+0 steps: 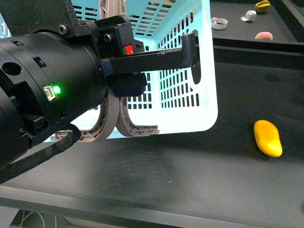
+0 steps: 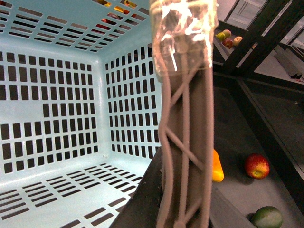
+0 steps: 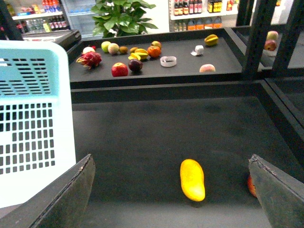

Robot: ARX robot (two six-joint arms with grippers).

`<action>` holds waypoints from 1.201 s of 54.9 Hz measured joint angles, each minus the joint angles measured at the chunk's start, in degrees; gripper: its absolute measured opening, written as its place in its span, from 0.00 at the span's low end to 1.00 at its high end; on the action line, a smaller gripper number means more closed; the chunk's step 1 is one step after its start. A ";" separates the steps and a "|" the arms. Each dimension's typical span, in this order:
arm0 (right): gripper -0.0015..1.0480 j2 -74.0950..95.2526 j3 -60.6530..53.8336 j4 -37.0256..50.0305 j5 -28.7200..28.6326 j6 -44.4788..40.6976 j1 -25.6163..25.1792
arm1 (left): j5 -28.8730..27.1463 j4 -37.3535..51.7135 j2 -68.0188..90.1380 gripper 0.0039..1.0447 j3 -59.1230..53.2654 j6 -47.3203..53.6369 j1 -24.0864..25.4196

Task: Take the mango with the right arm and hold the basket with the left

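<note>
The mango (image 1: pixel 267 137) lies on the black shelf, to the right of the basket (image 1: pixel 180 95). My left gripper (image 1: pixel 156 61) is shut on the basket's grey-brown hoop handles (image 1: pixel 114 121), with its long black finger reaching over the basket's rim. In the left wrist view the handle (image 2: pixel 185 142) runs up between the jaws (image 2: pixel 185 209), with the basket's inside (image 2: pixel 47 95) beside it and the mango (image 2: pixel 217 167) partly hidden behind it. My right gripper (image 3: pixel 171 160) is open and empty, and hangs above the mango (image 3: pixel 192 179), which lies between its fingers (image 3: pixel 61 199). The basket wall (image 3: pixel 28 118) stands beside it.
A red apple (image 2: pixel 257 166) and a green fruit (image 2: pixel 267 217) lie past the mango. A red fruit (image 3: pixel 251 185) shows by one right finger. A raised ledge (image 1: pixel 256 47) borders a back shelf with several fruits (image 3: pixel 135 53). A black post (image 3: pixel 254 38) stands there.
</note>
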 joint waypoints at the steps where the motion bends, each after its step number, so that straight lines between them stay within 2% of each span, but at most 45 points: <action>1: 0.92 3.32 0.02 2.97 -0.92 0.46 -1.44 | 0.00 0.00 0.00 0.06 0.00 0.00 0.00; 11: 0.92 34.80 3.72 29.40 -8.90 1.31 -11.26 | -0.02 0.00 0.00 0.06 0.00 0.00 0.00; 20: 0.92 64.81 10.40 48.39 -10.14 0.33 -15.21 | -0.07 0.00 0.02 0.06 0.00 -0.02 0.00; 23: 0.92 73.55 12.98 52.15 -10.36 -0.13 -15.96 | -0.04 0.00 0.02 0.06 0.00 0.00 0.00; 38: 0.92 103.86 27.34 52.35 -10.45 -2.08 -18.08 | 0.02 0.00 0.02 0.06 0.00 -0.02 0.00; 66: 0.92 132.32 49.72 46.73 -7.06 -6.29 -18.27 | 0.00 0.00 0.02 0.06 0.00 -0.02 0.00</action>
